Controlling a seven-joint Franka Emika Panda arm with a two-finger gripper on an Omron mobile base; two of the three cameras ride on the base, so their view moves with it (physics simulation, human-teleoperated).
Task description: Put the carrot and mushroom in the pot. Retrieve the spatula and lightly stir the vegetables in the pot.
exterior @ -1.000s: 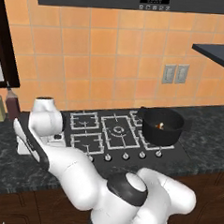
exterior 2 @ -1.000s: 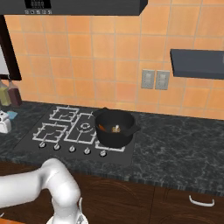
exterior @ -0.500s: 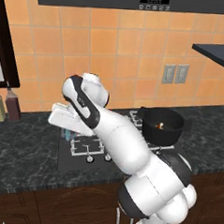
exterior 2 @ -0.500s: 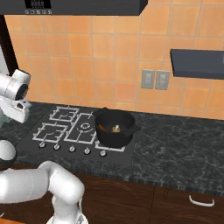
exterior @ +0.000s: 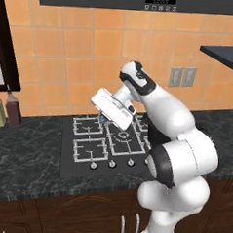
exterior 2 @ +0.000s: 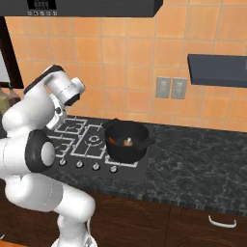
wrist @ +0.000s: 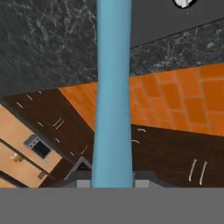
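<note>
Above the stove at frame centre, the gripper (exterior: 103, 118) carries the spatula (wrist: 113, 94).

Its blue handle runs straight up the hand view from between the fingers, so they seem closed on it. At centre of the right base view, the pot (exterior 2: 126, 141) apparently already holds vegetables. Next, I judge: swing over the pot, lower the blade, stir lightly.

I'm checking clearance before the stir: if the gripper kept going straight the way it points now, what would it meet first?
Likely the floor or lower cabinets: the gripper points out past the counter's front edge, holding the spatula, whose free end would land first. Depth is unclear.
</note>
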